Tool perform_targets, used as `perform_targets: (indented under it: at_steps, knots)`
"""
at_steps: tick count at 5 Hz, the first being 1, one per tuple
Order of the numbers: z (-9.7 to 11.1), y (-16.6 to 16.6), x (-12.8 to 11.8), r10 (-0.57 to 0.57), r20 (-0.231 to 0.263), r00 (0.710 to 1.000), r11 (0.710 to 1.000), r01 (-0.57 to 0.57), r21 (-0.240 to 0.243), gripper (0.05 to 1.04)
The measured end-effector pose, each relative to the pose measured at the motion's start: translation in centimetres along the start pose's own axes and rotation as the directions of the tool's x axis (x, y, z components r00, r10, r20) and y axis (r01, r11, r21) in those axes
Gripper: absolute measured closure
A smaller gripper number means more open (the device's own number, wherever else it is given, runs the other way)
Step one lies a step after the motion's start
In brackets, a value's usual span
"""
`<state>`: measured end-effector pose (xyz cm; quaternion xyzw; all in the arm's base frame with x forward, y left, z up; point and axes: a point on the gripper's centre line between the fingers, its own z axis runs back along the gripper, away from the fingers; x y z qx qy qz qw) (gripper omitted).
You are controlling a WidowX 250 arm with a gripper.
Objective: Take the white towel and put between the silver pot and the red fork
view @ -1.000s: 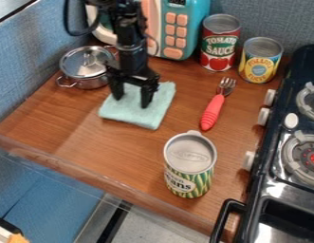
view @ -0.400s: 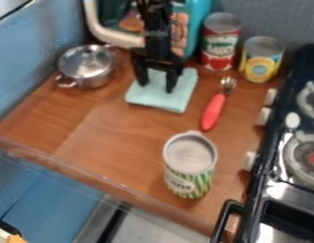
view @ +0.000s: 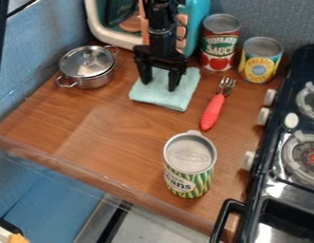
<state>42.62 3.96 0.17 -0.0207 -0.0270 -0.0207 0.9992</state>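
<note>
The gripper [view: 160, 84] is at the upper middle of the camera view, pointing down, with its two fingers apart and their tips at the towel's surface. The folded towel [view: 160, 98], pale mint rather than white, lies flat beneath it, its upper part partly hidden by the gripper. To the left stands the silver pot [view: 87, 66] with its lid on, apart from the towel. On the right lies the fork with a red handle [view: 212, 112], its tines toward the cans. The towel sits between pot and fork, nearer the fork.
Behind the arm stands a teal toy microwave [view: 196, 28]. A tomato can [view: 218, 45] and a yellow-labelled can [view: 260, 61] are at the back right. A green-striped can [view: 189, 166] stands in front, and the stove [view: 279, 173] lines the right side.
The towel has slid right, away from the pot and closer to the fork, along with the gripper. Pot, fork and cans have stayed put.
</note>
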Motion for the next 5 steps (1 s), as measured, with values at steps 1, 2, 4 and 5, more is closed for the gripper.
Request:
perform_targets:
  at_steps: [1, 2, 4, 5]
  knots:
    - [1.3, -0.7, 0.0, -0.034, 0.01, 0.999, 0.999, 0.035, -0.006, 0.085]
    - [3.8, -0.9, 0.3, -0.047, 0.052, 0.998, 0.999, 0.047, -0.004, 0.085]
    - [7.5, -0.6, -1.6, -0.026, 0.113, 0.993, 0.999, 0.024, 0.025, 0.085]
    - [7.1, -0.2, -2.4, -0.003, 0.093, 0.996, 0.999, -0.001, 0.038, 0.085]
